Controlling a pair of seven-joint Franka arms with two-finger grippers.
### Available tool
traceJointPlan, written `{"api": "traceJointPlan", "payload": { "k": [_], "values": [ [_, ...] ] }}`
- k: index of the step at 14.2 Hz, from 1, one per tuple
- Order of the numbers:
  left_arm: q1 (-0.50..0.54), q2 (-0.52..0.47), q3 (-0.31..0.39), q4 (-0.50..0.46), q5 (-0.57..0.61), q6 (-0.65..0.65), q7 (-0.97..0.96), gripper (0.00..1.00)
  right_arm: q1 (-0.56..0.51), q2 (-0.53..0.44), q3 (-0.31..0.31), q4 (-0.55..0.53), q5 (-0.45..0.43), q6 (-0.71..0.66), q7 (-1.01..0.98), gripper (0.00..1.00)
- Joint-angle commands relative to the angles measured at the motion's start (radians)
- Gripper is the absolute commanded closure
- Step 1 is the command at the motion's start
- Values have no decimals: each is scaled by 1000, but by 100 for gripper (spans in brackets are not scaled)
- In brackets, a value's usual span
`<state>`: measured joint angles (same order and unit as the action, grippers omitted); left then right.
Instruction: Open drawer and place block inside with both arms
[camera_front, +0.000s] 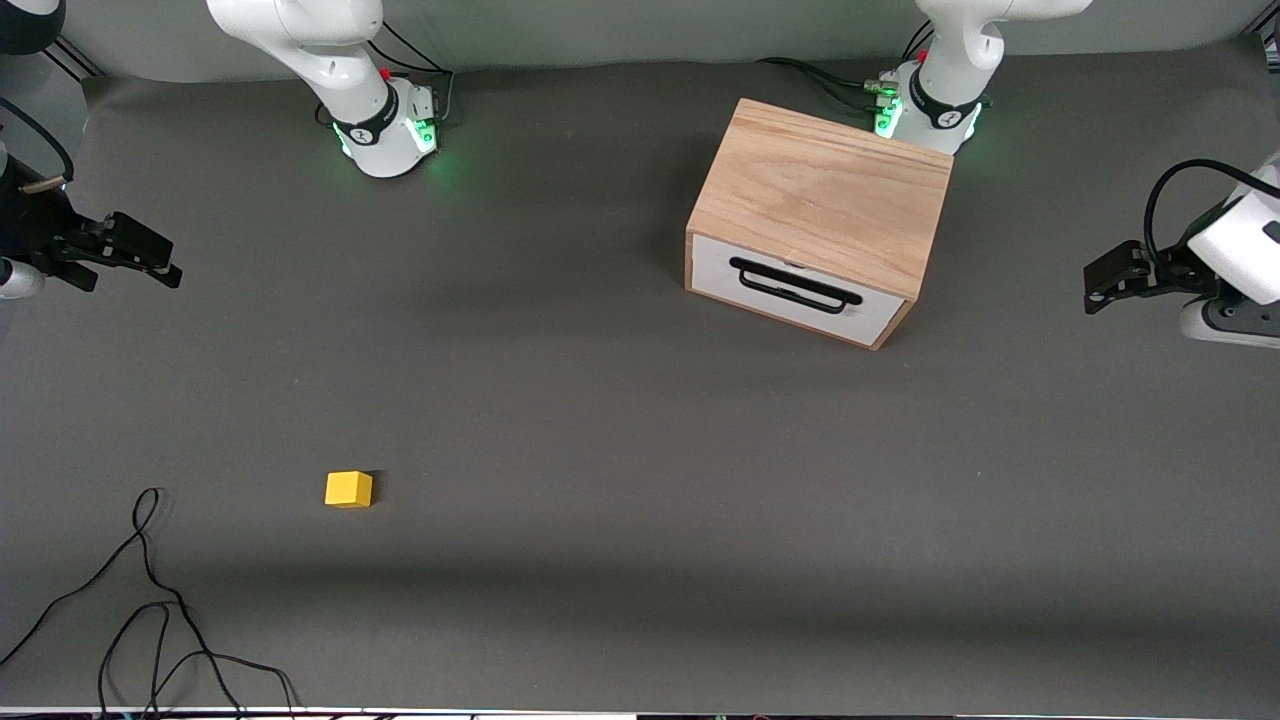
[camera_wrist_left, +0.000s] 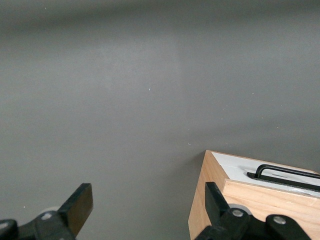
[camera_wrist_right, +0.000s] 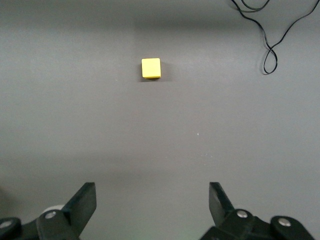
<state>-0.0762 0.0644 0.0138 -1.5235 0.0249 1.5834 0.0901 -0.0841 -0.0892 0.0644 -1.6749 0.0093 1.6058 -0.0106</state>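
The light oak box (camera_front: 820, 190) stands on the table close to the left arm's base. Its drawer (camera_front: 800, 290) is closed, with a white front and a black bar handle (camera_front: 795, 285). The small yellow block (camera_front: 348, 489) lies on the grey mat toward the right arm's end, nearer to the front camera than the box. My left gripper (camera_front: 1095, 290) is open and empty over the table's left-arm end; its wrist view shows the gripper (camera_wrist_left: 149, 202), the box corner (camera_wrist_left: 240, 200) and the handle (camera_wrist_left: 285, 175). My right gripper (camera_front: 165, 265) is open and empty over the right-arm end; its wrist view shows the gripper (camera_wrist_right: 152, 197) and the block (camera_wrist_right: 151, 68).
A loose black cable (camera_front: 150, 600) lies on the mat at the corner nearest the front camera toward the right arm's end, and it also shows in the right wrist view (camera_wrist_right: 270, 45). Grey mat (camera_front: 600, 420) spans between block and box.
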Motion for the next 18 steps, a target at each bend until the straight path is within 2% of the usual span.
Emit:
{"api": "traceJointPlan", "payload": {
  "k": [1,18],
  "values": [
    [-5,-6,6,-4,7,-8,14,0,3,6,-11,17,24,-10,-28,0],
    [-2,-5,6,-4,3,-11,16,0,4,11,-5,20,12,-9,-14,0]
  ]
}}
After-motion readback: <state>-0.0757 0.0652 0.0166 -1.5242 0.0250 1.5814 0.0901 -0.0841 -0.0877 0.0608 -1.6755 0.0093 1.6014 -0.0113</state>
